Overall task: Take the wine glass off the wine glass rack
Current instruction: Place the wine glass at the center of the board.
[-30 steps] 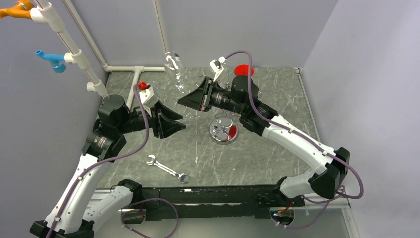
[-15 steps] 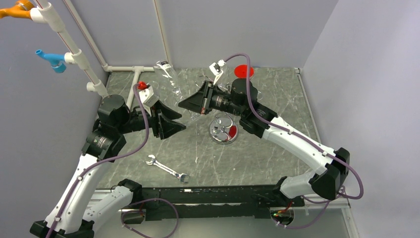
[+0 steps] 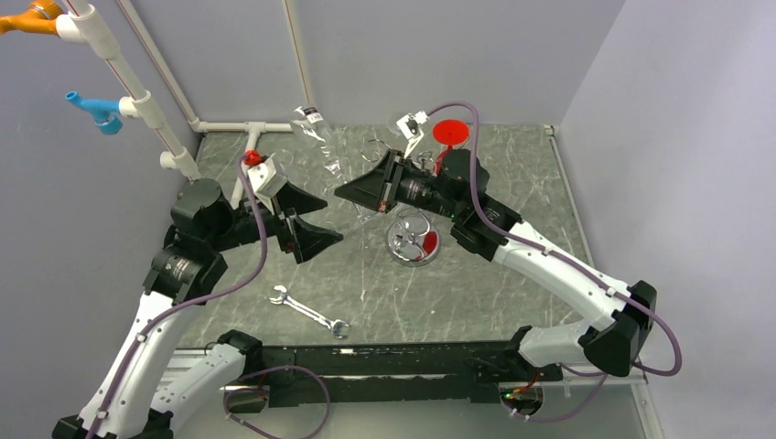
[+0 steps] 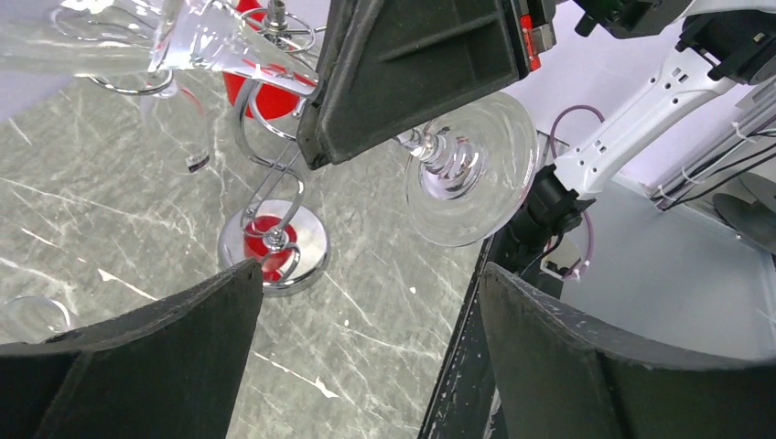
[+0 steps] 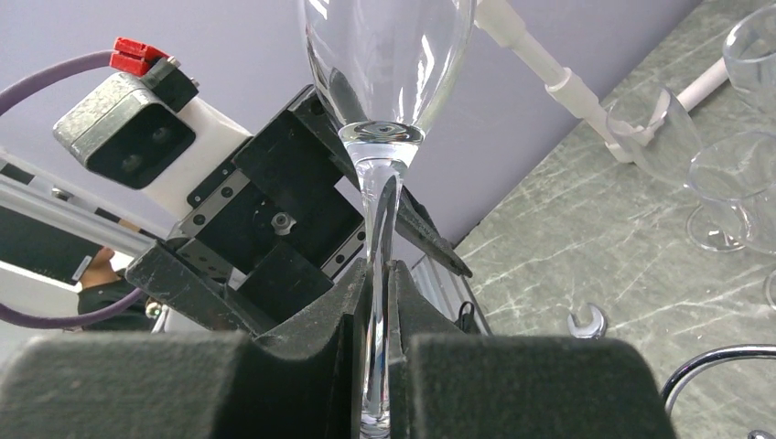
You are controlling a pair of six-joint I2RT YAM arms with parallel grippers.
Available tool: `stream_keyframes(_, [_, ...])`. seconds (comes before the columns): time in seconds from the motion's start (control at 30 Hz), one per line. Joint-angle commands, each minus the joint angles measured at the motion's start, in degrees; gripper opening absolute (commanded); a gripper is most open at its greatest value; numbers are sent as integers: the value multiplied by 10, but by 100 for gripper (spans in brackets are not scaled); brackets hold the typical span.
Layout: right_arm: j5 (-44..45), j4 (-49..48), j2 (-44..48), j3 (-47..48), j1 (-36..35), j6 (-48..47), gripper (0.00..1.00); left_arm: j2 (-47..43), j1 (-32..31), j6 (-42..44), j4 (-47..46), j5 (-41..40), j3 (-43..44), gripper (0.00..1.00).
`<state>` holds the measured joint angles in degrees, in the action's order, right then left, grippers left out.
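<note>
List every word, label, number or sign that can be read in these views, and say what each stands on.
No text can be read in any view.
Small dark-and-white sticker at the upper end of the wine glass: too small to read.
Second dark sticker, seen from the left wrist: blurred, unreadable.

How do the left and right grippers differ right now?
The left gripper is wide open and empty; the right gripper has its fingers shut on the glass stem. The left gripper points right, the right gripper points left. Both have black fingers and face each other.
</note>
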<state>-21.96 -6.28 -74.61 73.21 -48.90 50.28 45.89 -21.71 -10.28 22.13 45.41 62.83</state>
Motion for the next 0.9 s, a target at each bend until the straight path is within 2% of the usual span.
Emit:
stream_keyframes(0.0, [9, -84, 35, -4, -2, -15, 0, -10, 3, -12, -9, -17, 27, 93])
stream_keyframes(0.1, [12, -88, 41, -9, -2, -17, 0, -14, 3, -21, -14, -20, 29, 99])
stream_keyframes(0.3, [22, -84, 60, -20, -2, -26, 0, -10, 3, -67, -47, -41, 33, 99])
stream_keyframes(0.7, [26, -99, 107, -61, -3, -49, 0, 0, 3, -178, -167, -51, 10, 99])
stream_keyframes(0.87, [23, -110, 120, -78, -2, -53, 0, 6, 3, -256, -266, -52, -21, 99])
